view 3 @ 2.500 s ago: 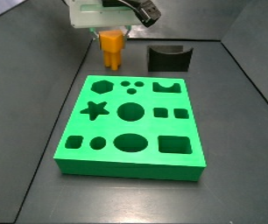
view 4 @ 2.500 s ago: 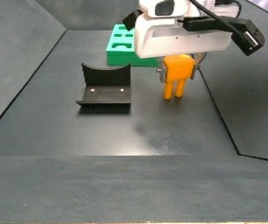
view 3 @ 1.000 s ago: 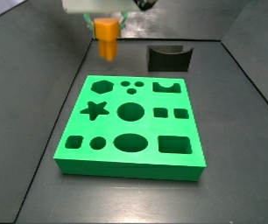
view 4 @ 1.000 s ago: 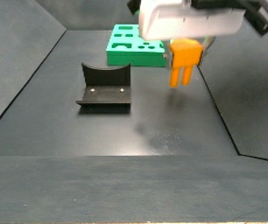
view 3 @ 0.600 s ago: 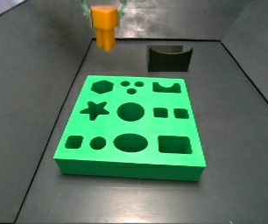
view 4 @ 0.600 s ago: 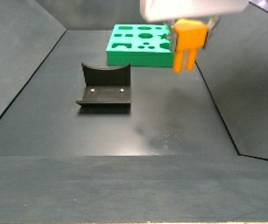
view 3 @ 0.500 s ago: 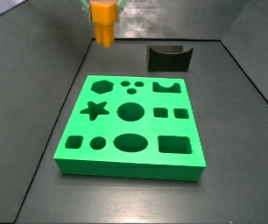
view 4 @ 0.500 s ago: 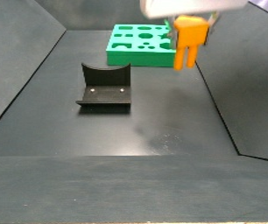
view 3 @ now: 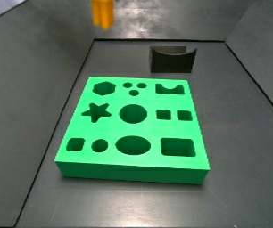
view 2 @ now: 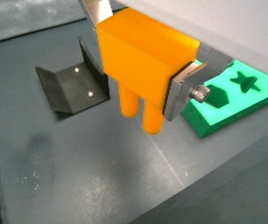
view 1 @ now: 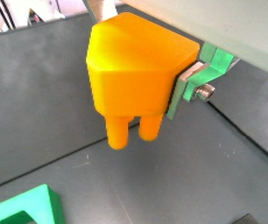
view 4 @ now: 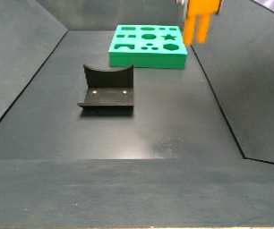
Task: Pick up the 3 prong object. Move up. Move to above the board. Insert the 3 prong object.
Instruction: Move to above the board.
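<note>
My gripper (view 1: 143,61) is shut on the orange 3 prong object (view 1: 130,70), blocky top between the fingers, prongs hanging down; it also shows in a wrist view (view 2: 143,66). One silver finger (view 2: 179,94) presses its side. In both side views only the object shows, at the top edge (view 3: 103,12) (view 4: 201,20); the gripper itself is above the frame. The object hangs high over the dark floor, beyond the far left end of the green board (view 3: 133,129). The board also shows in a side view (view 4: 149,45) and in both wrist views (view 2: 236,94) (view 1: 31,206).
The black fixture (view 3: 171,59) stands on the floor past the board's far right corner, also in a side view (view 4: 107,88) and a wrist view (view 2: 72,83). Sloped dark walls (view 3: 26,62) enclose the floor.
The gripper has risen straight up with the 3 prong object held. The gripper has left the top of both side views and only the object's lower part still shows.
</note>
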Robot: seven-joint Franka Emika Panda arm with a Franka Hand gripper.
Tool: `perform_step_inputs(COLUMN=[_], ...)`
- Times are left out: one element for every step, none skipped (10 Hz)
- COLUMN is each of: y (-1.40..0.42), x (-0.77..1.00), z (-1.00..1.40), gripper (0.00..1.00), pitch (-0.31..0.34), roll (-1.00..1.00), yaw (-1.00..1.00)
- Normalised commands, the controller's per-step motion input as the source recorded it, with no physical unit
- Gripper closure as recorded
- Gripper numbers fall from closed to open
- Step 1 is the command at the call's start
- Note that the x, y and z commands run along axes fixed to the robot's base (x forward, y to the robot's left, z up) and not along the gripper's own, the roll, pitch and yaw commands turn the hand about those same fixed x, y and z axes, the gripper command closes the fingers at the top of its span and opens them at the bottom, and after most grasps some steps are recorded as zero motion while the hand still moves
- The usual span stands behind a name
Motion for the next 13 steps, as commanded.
perform_step_inputs(y=[-0.07,-0.06,-0.04,-0.03,-0.02,-0.02,-1.0,-1.0,-1.0,-1.0,-1.0,-1.0,-1.0], x=[0.01,0.01,0.01,0.01,0.01,0.01,0.29,0.29,0.29,0.31,0.31,0.33,0.34], z=[1.0,0.91,0.75,0.53,0.42,0.21,0.26,0.25,0.25,0.26,0.26,0.26,0.26], gripper=[1.0,1.0,1.0,1.0,1.0,1.0,1.0,1.0,1.0,1.0,1.0,1.0,1.0], pitch=[0.084,0.083,0.084,0.083,0.081,0.083,-0.012,-0.006,0.025,0.098,0.123,0.151,0.151], roll=[0.05,0.05,0.05,0.05,0.05,0.05,0.02,0.02,0.0,-0.09,-0.08,-0.05,-0.04], yaw=[0.03,0.03,0.03,0.03,0.03,0.03,-1.0,-1.0,-0.99,-0.53,-0.37,-0.21,-0.07])
